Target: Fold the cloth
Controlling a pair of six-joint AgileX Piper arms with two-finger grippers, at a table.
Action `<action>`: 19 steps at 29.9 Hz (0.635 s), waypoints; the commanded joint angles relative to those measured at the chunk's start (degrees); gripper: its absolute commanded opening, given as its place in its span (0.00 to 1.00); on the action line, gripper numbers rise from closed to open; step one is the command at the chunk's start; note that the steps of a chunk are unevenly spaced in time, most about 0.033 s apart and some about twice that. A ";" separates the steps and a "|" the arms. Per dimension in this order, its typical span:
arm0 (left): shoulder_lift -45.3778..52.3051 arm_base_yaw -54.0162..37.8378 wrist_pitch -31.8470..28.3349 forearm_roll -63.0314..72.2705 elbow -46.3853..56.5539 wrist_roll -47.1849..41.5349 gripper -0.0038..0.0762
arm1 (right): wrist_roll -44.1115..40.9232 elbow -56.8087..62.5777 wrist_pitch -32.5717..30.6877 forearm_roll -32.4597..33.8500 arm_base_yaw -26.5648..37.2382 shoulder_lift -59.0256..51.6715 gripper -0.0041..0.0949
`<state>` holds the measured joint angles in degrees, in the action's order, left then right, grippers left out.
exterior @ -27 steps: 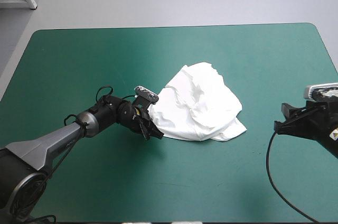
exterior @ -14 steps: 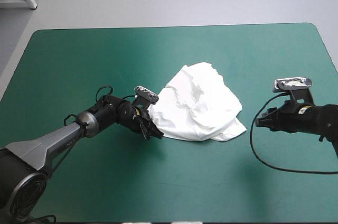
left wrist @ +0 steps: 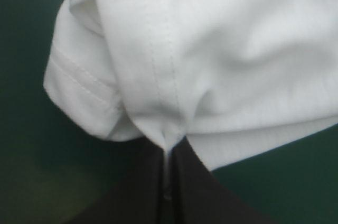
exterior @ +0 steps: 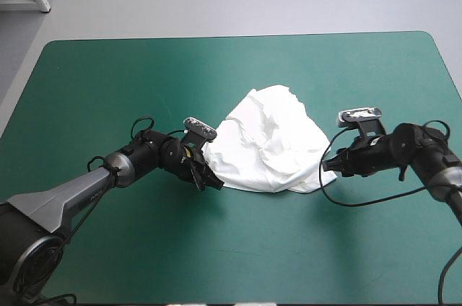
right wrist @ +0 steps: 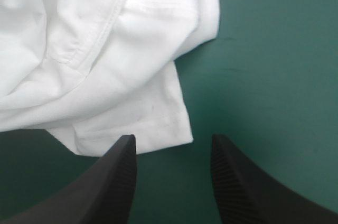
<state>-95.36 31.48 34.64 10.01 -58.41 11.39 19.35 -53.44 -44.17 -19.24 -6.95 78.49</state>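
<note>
T-shirt (exterior: 271,143): a crumpled heap a little right of the middle of the teal-green desk (exterior: 130,75). It is roughly triangular, with its long side running left to right along the near edge and its tip pointing far. The left claw (exterior: 211,180) is clamped on the near-left corner, a seam pinched between its fingers. The right claw (exterior: 330,169) stands spread at the near-right corner, the hemmed edge just ahead of its fingertips.

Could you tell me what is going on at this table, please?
A two-armed robot is working on a crumpled white T-shirt lying on the teal-green table. The left pincer is shut on the heap's near-left edge. The right pincer is open at the T-shirt's right corner, which lies just ahead of its fingers, not gripped. No fold is made yet.
</note>
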 commanded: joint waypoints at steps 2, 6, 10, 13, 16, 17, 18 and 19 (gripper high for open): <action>0.47 0.13 0.65 0.95 -0.40 -0.12 0.07 | -1.87 -1.27 3.25 1.89 -2.48 3.30 0.47; 0.47 0.13 0.87 0.95 -0.40 -0.12 0.07 | -2.18 -1.27 4.49 3.16 -2.48 6.05 0.47; 0.26 0.13 0.87 0.95 -0.40 -0.12 0.07 | -2.17 -1.27 4.30 2.90 -2.48 8.40 0.47; 0.26 0.13 0.87 0.71 -0.40 -0.12 0.07 | -2.09 -1.27 3.94 1.76 -2.57 10.34 0.47; 0.26 0.13 0.87 0.58 -0.40 -0.12 0.07 | -0.69 -1.27 3.31 -0.33 -2.57 11.34 0.46; 0.26 0.13 0.87 0.58 -0.40 -0.12 0.07 | -0.30 -1.27 3.08 -0.78 -2.57 11.43 0.44; 0.26 0.13 0.87 0.58 -0.40 -0.12 0.07 | 0.36 -1.27 2.83 -1.38 -2.57 11.27 0.41; 0.26 0.13 0.87 0.58 -0.40 -0.12 0.07 | 0.63 -1.27 2.34 -2.02 -2.57 11.29 0.38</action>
<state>-95.47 31.48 34.56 9.95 -58.41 11.49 18.40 -54.18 -40.94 -18.31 -9.37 90.29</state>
